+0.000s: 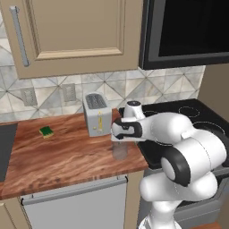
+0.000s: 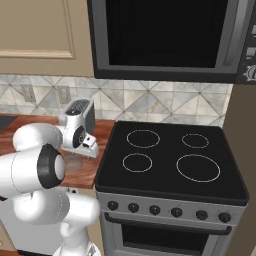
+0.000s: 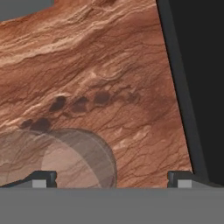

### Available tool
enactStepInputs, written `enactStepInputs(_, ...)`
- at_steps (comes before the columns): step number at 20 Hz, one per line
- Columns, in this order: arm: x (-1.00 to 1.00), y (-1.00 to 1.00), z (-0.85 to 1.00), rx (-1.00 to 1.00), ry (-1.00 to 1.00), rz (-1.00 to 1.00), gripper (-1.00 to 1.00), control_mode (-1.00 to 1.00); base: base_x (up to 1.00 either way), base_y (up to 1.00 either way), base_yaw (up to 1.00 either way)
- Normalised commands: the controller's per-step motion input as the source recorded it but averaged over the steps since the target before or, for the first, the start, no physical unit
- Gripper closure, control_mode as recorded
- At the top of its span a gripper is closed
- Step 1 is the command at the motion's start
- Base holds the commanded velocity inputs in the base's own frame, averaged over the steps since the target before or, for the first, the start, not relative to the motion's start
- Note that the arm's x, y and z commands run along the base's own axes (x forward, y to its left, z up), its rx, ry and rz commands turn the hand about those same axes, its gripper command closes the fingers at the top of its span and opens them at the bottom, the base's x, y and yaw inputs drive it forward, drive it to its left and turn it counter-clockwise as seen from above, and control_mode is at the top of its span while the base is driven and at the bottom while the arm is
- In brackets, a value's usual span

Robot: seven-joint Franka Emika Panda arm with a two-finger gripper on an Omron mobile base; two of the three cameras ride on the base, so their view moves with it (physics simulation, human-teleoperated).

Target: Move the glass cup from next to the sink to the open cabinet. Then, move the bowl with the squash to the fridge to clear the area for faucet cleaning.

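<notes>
Gripper [image 3: 112,178]: jaws spread wide, nothing grasped, poised above the glass cup [image 3: 61,157]. Cup is stood upright on the wooden counter [image 1: 67,156] (near its front edge), between toaster [image 1: 97,114] and stove [image 2: 170,160].

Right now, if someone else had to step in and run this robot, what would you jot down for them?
Claw: open, holding nothing, hanging over the wooden counter just above the glass cup.
Glass cup: upright on the counter, near its right end, in front of the toaster and beside the stove. In the hand view it sits off to the lower left, not centred between the tips.
Done: nothing yet; the cup is not gripped.
Left: centre the claw on the cup, grip it, carry it to the open cabinet. Then take the bowl with the squash to the fridge.
</notes>
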Motion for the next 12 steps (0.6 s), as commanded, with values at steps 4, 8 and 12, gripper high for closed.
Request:
enactStepInputs(4,0.00,0.00,-0.11,0.00,0.00,0.00,1.00,-1.00,0.00,0.00,0.00)
enactStepInputs(8,0.00,0.00,0.00,0.00,0.00,0.00,1.00,-1.00,0.00,0.00,0.00)
enactStepInputs(12,-0.01,0.00,0.00,0.00,0.00,0.00,1.00,-1.00,0.00,0.00,0.00)
